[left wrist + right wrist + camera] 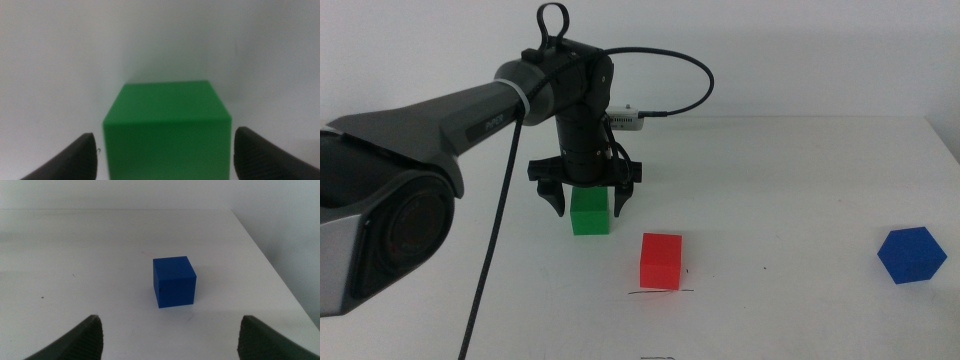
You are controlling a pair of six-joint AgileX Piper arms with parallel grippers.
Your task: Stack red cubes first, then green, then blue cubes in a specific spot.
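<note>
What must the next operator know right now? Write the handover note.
Left gripper: open, jaws either side of the small matte green cube, not closed on it.
Right gripper: open, waiting out of the middle view, facing the small matte blue cube.
Small matte red cube sits alone on the white table by a dark line mark.
Done: nothing stacked yet.
Left: grasp green, place it on red, then blue on top.

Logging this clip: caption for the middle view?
Left pincer open astride the green cube, red cube nearby, blue cube apart.
</note>
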